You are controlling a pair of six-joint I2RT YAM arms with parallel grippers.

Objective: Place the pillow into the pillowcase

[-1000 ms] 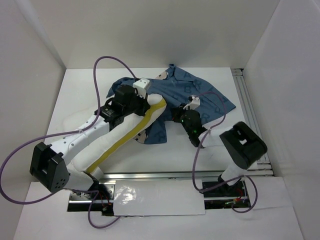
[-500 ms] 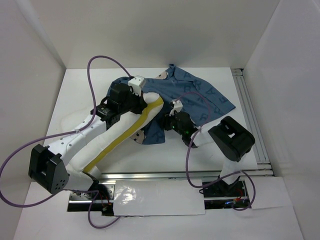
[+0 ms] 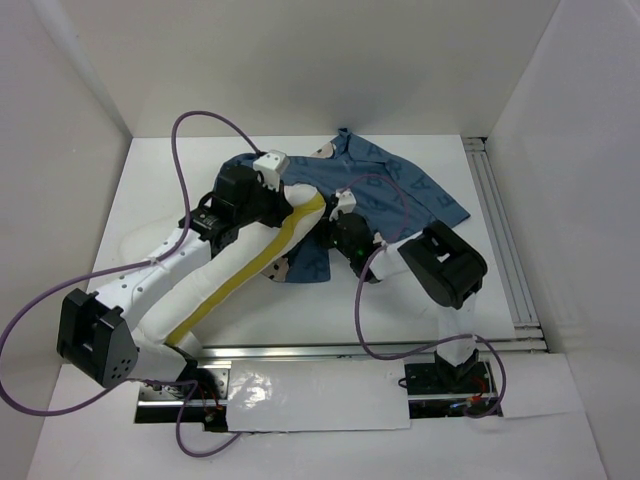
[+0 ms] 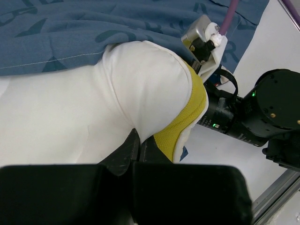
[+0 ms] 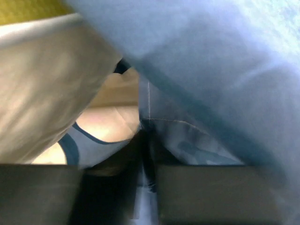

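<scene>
The pillow (image 3: 240, 275), white with a yellow edge, lies diagonally from the near left toward the middle. Its far end is held up above the blue pillowcase (image 3: 400, 195), which is spread at the back. My left gripper (image 3: 285, 207) is shut on the pillow's far end; in the left wrist view its jaws (image 4: 137, 140) pinch the white cover of the pillow (image 4: 93, 108) beside the yellow edge, below the pillowcase (image 4: 93, 28). My right gripper (image 3: 335, 228) sits at the pillowcase's near edge, right beside the pillow's tip. In the right wrist view the right gripper (image 5: 145, 154) is shut on a hem of the pillowcase (image 5: 211, 93), with the pillow (image 5: 42, 93) at left.
An aluminium rail (image 3: 500, 230) runs along the right side and another (image 3: 350, 350) along the front edge. Purple cables (image 3: 190, 130) loop over both arms. White walls close in the table on three sides. The right arm's wrist (image 4: 243, 112) lies close to the pillow's tip.
The right arm has swung left to the pillow's tip, and its gripper opened, then closed on the pillowcase's edge. The left gripper, still holding the pillow, shifted slightly left.
</scene>
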